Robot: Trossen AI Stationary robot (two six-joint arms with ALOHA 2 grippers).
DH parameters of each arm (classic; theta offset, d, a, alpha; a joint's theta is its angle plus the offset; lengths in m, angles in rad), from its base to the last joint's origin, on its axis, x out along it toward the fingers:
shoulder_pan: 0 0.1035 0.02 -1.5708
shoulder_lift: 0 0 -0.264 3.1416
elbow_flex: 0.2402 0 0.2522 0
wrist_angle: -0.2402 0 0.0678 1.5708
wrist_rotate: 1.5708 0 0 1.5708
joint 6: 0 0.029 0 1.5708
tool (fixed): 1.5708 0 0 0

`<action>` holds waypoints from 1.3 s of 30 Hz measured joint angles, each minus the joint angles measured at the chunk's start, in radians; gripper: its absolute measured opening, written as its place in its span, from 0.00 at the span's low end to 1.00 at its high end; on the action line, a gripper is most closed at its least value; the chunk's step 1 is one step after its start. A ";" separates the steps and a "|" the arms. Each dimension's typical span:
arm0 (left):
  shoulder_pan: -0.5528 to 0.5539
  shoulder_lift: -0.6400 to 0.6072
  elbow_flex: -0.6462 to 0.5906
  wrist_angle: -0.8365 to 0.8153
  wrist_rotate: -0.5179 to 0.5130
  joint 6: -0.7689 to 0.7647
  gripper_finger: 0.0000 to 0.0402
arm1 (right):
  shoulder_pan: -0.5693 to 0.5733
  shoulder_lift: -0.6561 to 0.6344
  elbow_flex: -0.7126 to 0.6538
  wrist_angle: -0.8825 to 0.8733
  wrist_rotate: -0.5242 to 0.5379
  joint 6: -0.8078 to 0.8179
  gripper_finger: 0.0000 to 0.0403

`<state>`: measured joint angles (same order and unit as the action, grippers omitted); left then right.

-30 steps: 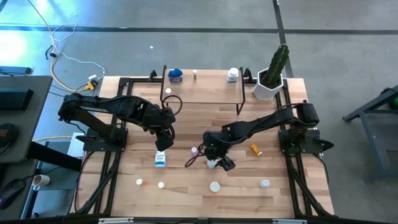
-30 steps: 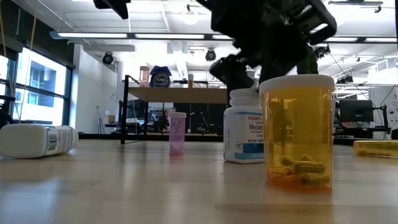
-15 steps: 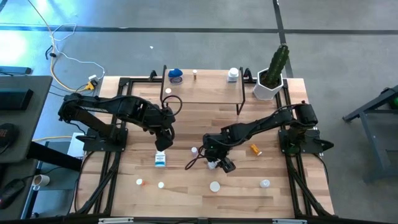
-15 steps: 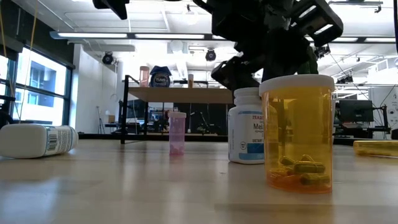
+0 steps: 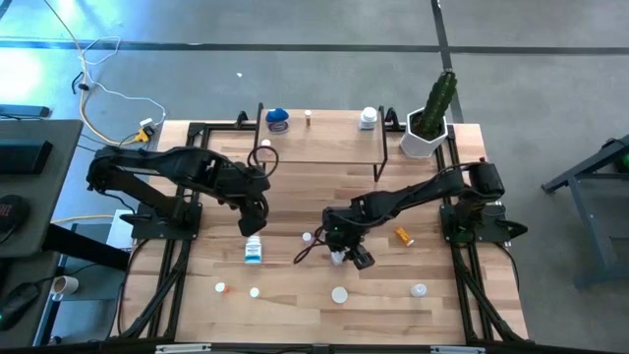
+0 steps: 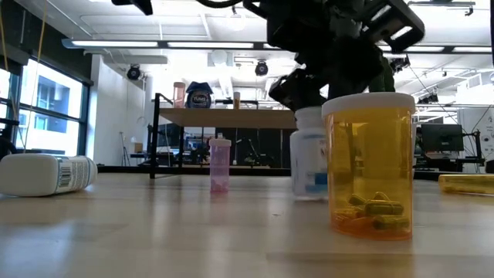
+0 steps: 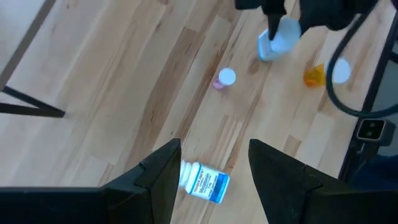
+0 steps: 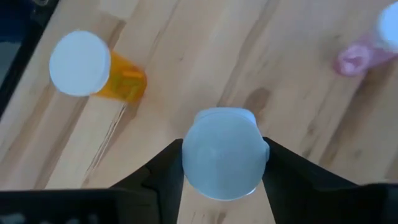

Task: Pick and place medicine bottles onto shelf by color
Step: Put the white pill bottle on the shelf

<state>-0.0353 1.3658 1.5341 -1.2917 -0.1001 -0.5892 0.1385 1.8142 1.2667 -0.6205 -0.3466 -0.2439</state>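
- Gripping a white bottle (image 8: 224, 152) mid-table, the right gripper (image 5: 339, 258) is pinching its cap.
- The left gripper (image 7: 211, 168) is hovering, fingers spread, above a lying bottle (image 7: 204, 182).
- The shelf (image 5: 324, 133) is standing at the far edge.

Pink vial (image 5: 308, 237) and orange bottle (image 5: 339, 294) crowd the right claw (image 5: 337, 257).

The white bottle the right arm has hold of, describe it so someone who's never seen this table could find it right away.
Start at the wooden shelf at the table's far edge and come toward the near edge, to where the right tool reaches down. The white bottle stands upright between its fingers. Unlike the orange bottle and pink vial nearby, it is white with a blue label.
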 joint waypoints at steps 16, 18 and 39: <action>0.007 -0.091 -0.001 -0.044 -0.099 0.072 0.44 | -0.116 -0.036 0.094 -0.049 -0.004 0.064 0.41; 0.016 -0.101 -0.001 -0.045 -0.103 0.084 0.44 | -0.135 -0.038 0.120 -0.050 -0.004 0.077 0.41; 0.114 -0.180 -0.001 -0.043 -0.087 0.279 0.44 | -0.365 -0.040 0.492 -0.163 0.007 0.110 0.41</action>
<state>0.0782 1.1854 1.5330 -1.3350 -0.1871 -0.3099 -0.2268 1.7744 1.7585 -0.7832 -0.3396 -0.1341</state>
